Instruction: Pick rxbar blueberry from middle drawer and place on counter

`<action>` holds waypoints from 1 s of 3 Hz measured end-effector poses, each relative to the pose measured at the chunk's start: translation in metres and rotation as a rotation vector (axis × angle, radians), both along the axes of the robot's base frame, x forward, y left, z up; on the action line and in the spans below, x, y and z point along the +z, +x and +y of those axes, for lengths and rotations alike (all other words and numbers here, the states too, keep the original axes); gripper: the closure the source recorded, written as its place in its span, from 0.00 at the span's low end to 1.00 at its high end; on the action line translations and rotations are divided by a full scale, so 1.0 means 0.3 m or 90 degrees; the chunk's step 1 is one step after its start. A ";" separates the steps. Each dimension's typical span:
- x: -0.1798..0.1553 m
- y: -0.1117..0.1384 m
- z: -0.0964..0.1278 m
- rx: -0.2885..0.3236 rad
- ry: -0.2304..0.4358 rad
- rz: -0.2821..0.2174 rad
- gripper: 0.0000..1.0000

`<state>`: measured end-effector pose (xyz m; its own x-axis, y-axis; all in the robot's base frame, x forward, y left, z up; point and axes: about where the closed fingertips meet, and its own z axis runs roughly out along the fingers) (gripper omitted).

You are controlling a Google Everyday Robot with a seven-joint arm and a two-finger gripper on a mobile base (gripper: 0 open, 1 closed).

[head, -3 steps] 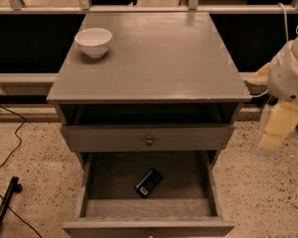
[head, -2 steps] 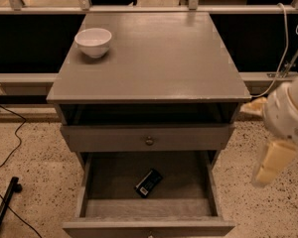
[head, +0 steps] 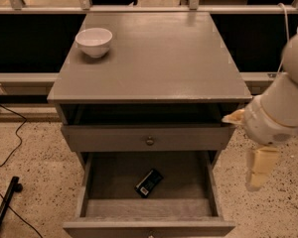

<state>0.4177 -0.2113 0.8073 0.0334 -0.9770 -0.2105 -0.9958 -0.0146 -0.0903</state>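
We had lowered our gripper [head: 257,171] down the cabinet's right side, outside the open middle drawer [head: 109,178]; it was wide open, not clenched. The snack bar [head: 149,182] lay inside, ungrasped.

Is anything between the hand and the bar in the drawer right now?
Yes. The hand hangs outside the open drawer, off to its right, so the drawer's right wall lies between it and the bar. From above, nothing covers the bar.
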 end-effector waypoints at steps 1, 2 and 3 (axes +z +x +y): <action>-0.172 0.042 0.089 0.185 -0.053 0.072 0.00; -0.377 0.050 0.123 0.413 -0.135 0.109 0.00; -0.372 0.053 0.111 0.421 -0.141 0.105 0.00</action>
